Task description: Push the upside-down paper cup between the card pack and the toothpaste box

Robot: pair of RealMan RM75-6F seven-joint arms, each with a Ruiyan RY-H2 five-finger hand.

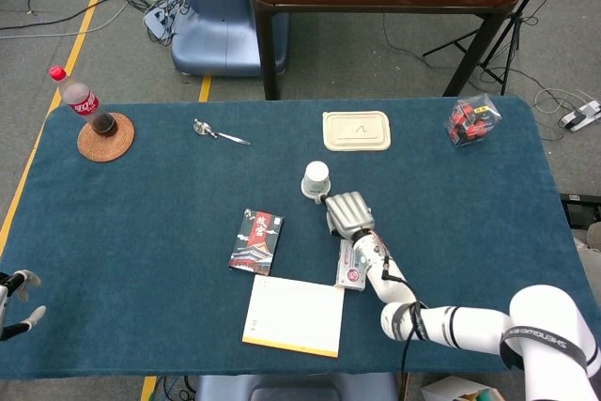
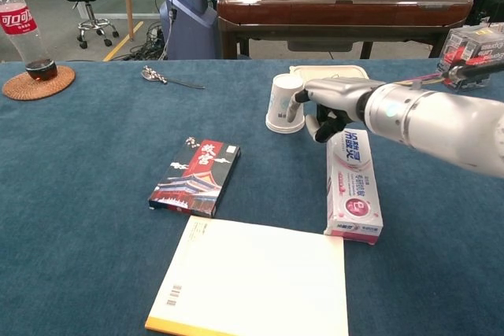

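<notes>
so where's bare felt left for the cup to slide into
The strip between the card pack and the toothpaste box is bare, bordered below by the notepad. It is crowded at the box's top end, where the right hand touches the paper cup.

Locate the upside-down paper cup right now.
The paper cup stands tilted near the table's middle in both views, the right hand touching its right side, beyond the gap between card pack and toothpaste box.
</notes>
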